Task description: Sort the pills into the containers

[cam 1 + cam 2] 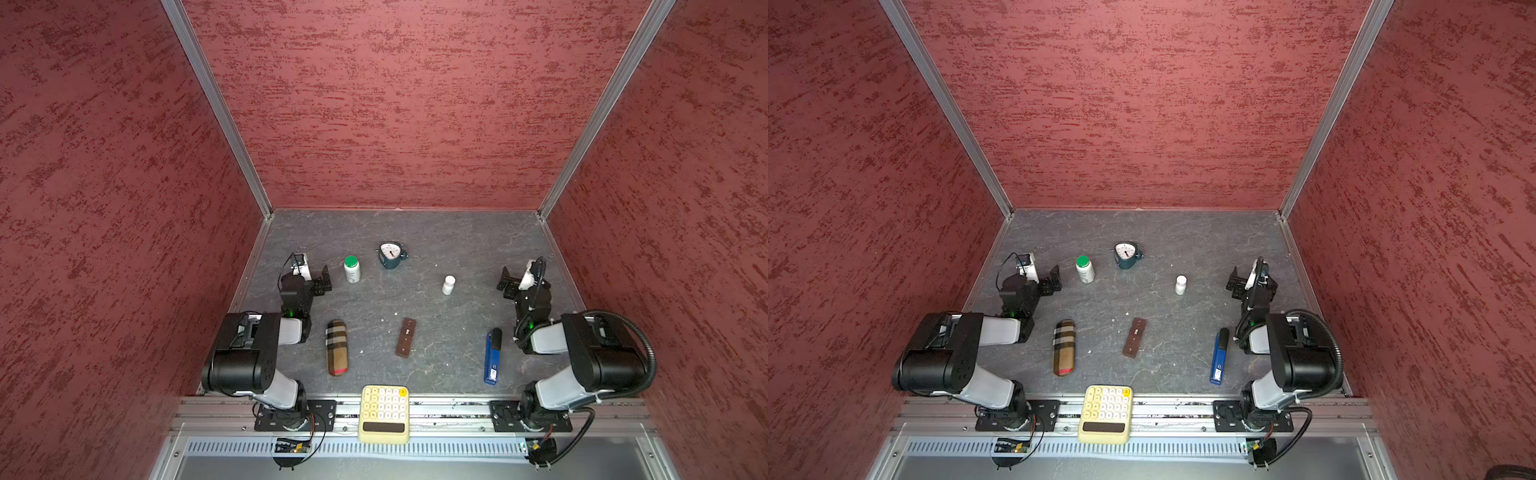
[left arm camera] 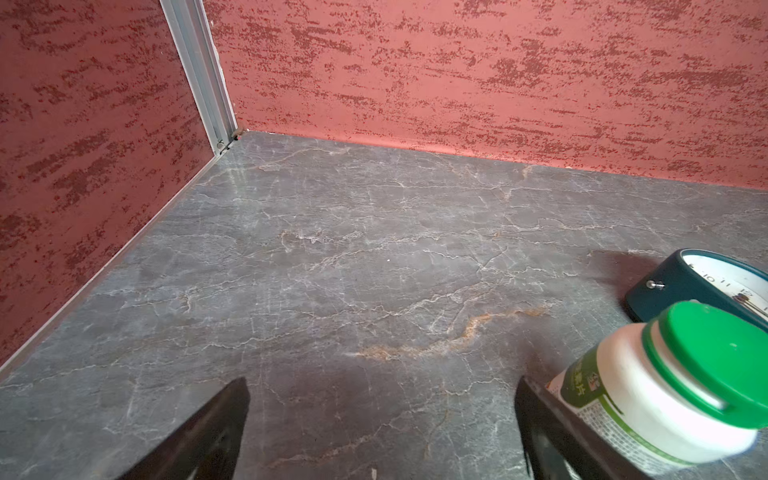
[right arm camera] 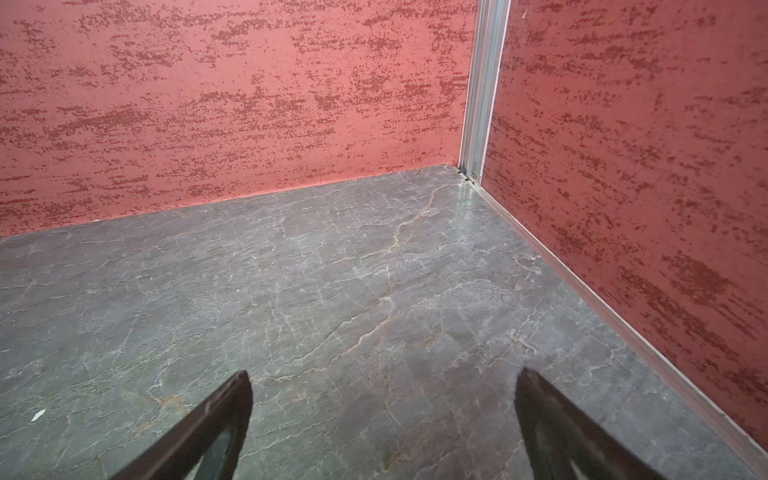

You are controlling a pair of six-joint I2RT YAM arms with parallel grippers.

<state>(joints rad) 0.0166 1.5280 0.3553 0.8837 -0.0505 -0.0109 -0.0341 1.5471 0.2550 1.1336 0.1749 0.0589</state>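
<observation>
Now | left gripper (image 1: pixel 325 280) spread wide, empty, green-capped bottle (image 1: pixel 352 270) just beside | right gripper (image 1: pixel 503 281) spread wide, empty | brown pill-box strip (image 1: pixel 406 337) mid-table, well apart from both | white pills (image 1: pixel 396 314) loose near strip

Two bottles (image 1: pixel 352 270) (image 1: pixel 448 285); one clock (image 1: pixel 390 255), case (image 1: pixel 336 348), stapler (image 1: pixel 493 357), calculator (image 1: pixel 384 413), pill-box strip (image 1: pixel 406 337).

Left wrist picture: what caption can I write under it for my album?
Open left gripper above the grey table, with a green-capped bottle and a teal clock close by.
</observation>
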